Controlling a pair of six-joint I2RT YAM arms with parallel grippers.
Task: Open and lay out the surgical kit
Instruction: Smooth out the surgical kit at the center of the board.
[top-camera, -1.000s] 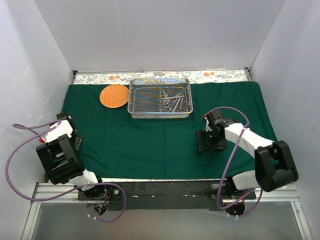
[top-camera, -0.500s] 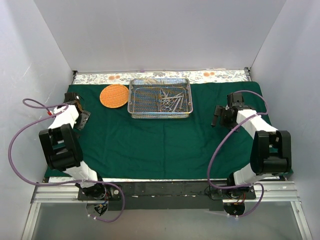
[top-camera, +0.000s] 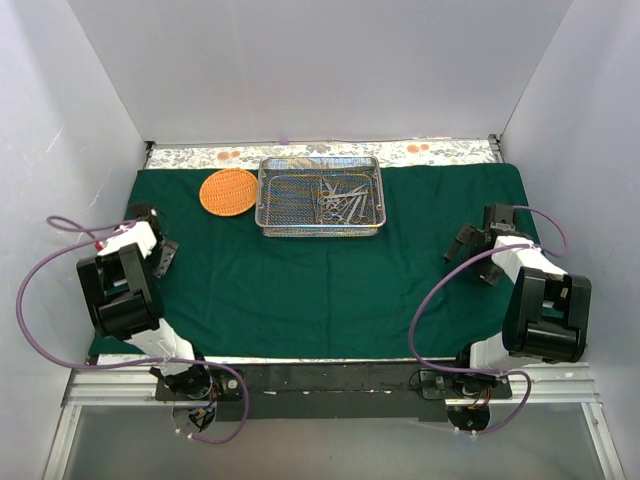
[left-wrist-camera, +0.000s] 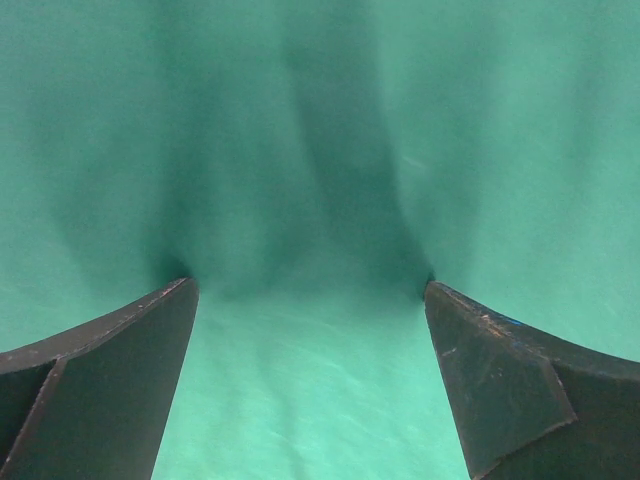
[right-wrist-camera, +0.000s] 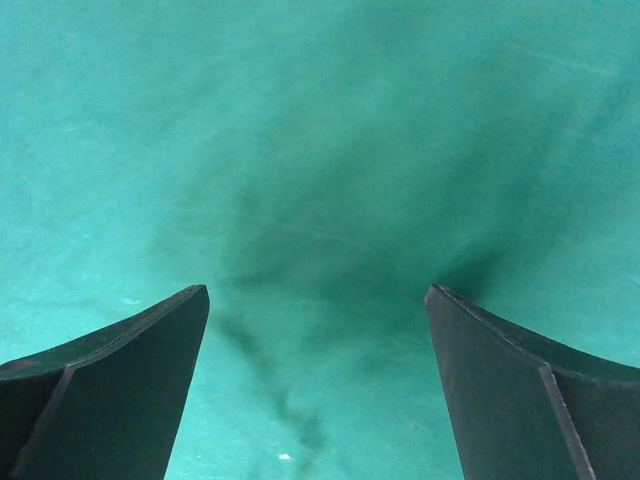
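The dark green cloth wrap (top-camera: 330, 280) lies spread flat over the table. On its far middle stands the silver wire-mesh tray (top-camera: 272, 203), with several steel instruments (top-camera: 343, 201) piled in its right half. My left gripper (top-camera: 163, 255) is open, low over the cloth's left side; its wrist view shows only green cloth (left-wrist-camera: 310, 200) between the spread fingers. My right gripper (top-camera: 472, 252) is open too, low over the cloth's right side, with bare cloth (right-wrist-camera: 320, 200) between its fingers.
A round woven orange basket (top-camera: 229, 192) lies on the cloth just left of the tray. A patterned strip (top-camera: 200, 156) runs along the back edge. White walls close in the left, right and back.
The right arm has swung outward. The right gripper went from the cloth's centre-right to its right side; the left gripper went up the left edge, then slightly back. Both stayed open.
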